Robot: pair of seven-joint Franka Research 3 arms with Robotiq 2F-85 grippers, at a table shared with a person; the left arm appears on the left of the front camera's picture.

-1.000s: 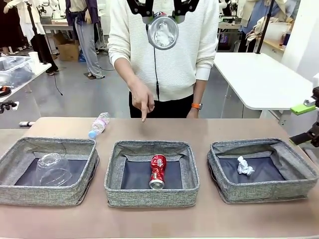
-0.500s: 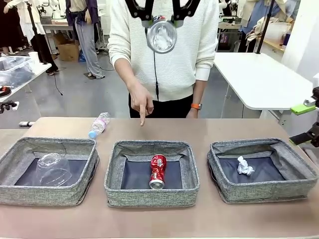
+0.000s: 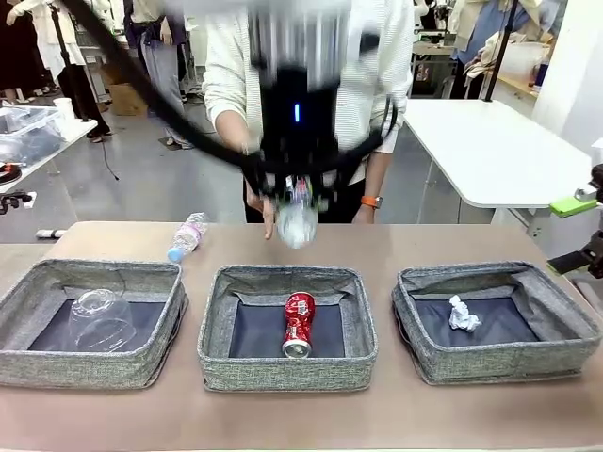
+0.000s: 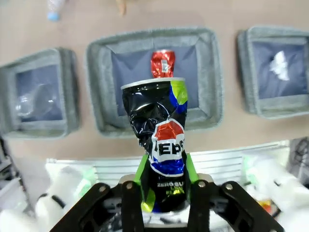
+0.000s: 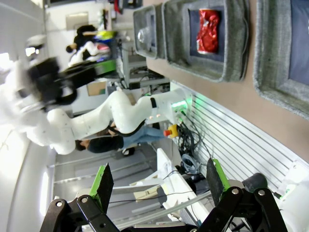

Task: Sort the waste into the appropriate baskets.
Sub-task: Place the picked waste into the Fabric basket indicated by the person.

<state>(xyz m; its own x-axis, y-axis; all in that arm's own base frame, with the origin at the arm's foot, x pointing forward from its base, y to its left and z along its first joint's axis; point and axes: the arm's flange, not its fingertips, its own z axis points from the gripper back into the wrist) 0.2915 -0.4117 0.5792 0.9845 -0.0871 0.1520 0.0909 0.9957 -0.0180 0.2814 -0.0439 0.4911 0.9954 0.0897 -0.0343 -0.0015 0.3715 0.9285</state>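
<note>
Dark dented can clamped in left gripper, seemingly above middle basket; lower before releasing. Right gripper fingers apart.

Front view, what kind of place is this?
Probably a robotics lab or test workshop: white worktables stand on an open floor, three grey baskets are set out for sorting waste, and a white robot arm is mounted at the table.

1. The left hand points down, high over the table, fingers clamped on a can.
2. The right hand hangs with fingers spread wide apart.
</note>
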